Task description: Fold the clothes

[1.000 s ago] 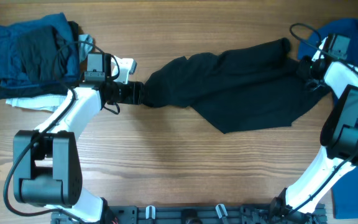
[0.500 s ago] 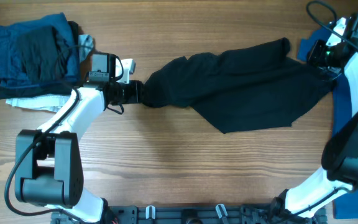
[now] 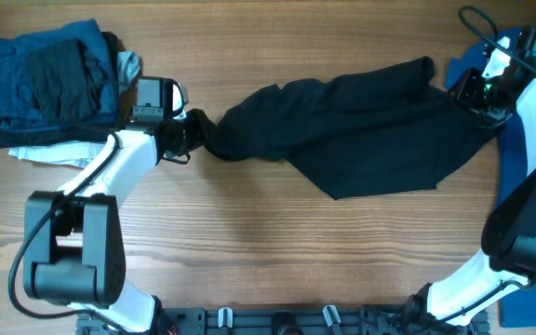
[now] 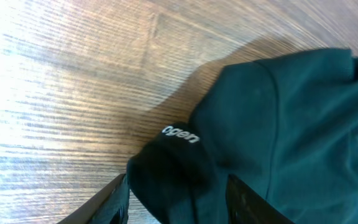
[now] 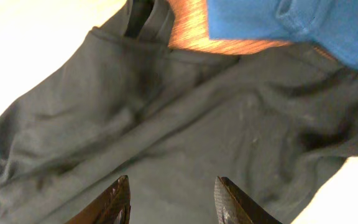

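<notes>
From above, the black T-shirt lies strung out across the bench. One end is at the left hand and the other is under the right hand. I'd guess it is drawn out this way so it can be spread flat for folding. It is rumpled and twisted toward the left. A stack of folded clothes sits in the far left corner, well apart. A blue shirt lies along the right edge, partly under the right arm, where it could get dragged along.

At the left wrist, the fingers are part open over a bunched edge of the T-shirt. The cloth fills the gap between them, just below a small white logo.

At the right wrist, the fingers stand apart above the black cloth with nothing between them. The blue shirt lies just beside.
</notes>
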`<state>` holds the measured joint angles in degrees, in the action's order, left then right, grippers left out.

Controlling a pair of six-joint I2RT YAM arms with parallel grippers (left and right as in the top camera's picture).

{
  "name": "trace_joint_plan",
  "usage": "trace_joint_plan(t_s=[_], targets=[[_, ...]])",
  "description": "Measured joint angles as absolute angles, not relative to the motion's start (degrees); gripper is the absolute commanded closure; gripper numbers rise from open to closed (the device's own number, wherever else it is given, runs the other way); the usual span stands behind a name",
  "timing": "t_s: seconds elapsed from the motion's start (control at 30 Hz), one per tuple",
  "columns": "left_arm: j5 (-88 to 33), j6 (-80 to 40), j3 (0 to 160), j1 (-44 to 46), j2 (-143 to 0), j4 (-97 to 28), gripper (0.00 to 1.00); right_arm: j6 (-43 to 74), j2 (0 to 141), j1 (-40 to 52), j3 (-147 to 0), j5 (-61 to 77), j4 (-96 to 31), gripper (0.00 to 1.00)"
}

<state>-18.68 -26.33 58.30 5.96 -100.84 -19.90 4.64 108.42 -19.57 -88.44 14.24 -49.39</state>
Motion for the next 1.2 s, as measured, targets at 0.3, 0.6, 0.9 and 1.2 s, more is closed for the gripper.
trace_joint_plan(t_s=[0.3,0.6,0.9,1.2], targets=[[-20.97,-30.98,58.30,5.96,-104.49,-19.46,0.47,5.48,108.42,-19.44,-88.47,24.29,-68.12,0.64],[-21.41,-31.75,58.30,5.96,-104.49,-13.13,0.62,6.20,108.40,-8.36,-86.72,25.80,-77.95,0.86],[-21.54,-32.27,58.30,5.96,-104.49,-11.16,0.80,16.34,108.07,0.97,-75.29,21.34,-64.36,0.96],[-21.52,-32.18,58.30,5.96,-104.49,-10.63,0.55,21.43,108.07,5.39,-66.87,18.26,-56.66,0.94]])
